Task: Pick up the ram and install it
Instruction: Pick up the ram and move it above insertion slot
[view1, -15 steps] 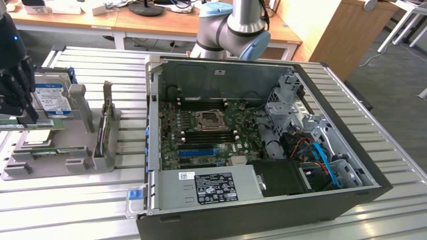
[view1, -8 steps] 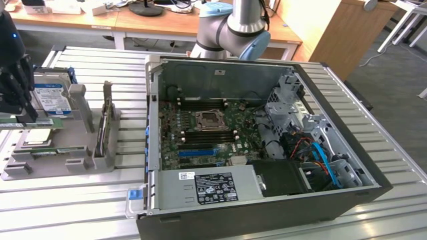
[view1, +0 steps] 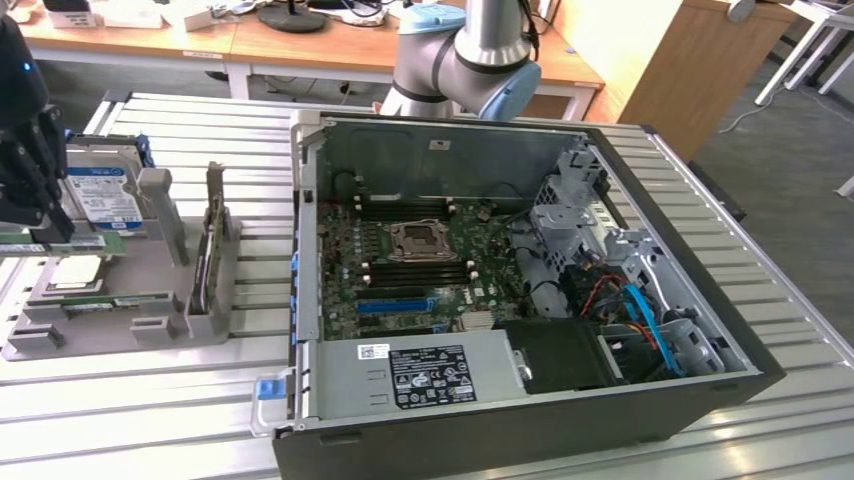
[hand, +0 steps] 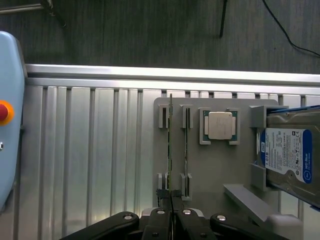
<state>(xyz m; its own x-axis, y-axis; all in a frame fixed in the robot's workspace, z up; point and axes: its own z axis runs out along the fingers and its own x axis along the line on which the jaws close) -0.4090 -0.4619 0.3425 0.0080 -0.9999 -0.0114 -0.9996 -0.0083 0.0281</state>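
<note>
- Your hand (view1: 54, 235) is closed on the ram (view1: 87, 243), pinching the middle of the thin green stick at the exterior view's far left.
- The ram is held level above the grey holder (view1: 150, 262), out of its slots. In the wrist view it runs edge-on straight out from the fingertips (hand: 164, 202).
- A second stick (hand: 186, 150) stands in its slot just beside it, with the silver CPU (hand: 220, 125) and the hard drive (hand: 287, 157) beyond.
- The open computer case (view1: 441, 150) sits mid-frame on the slatted tabletop (view1: 134, 400), well apart from your hand.
</note>
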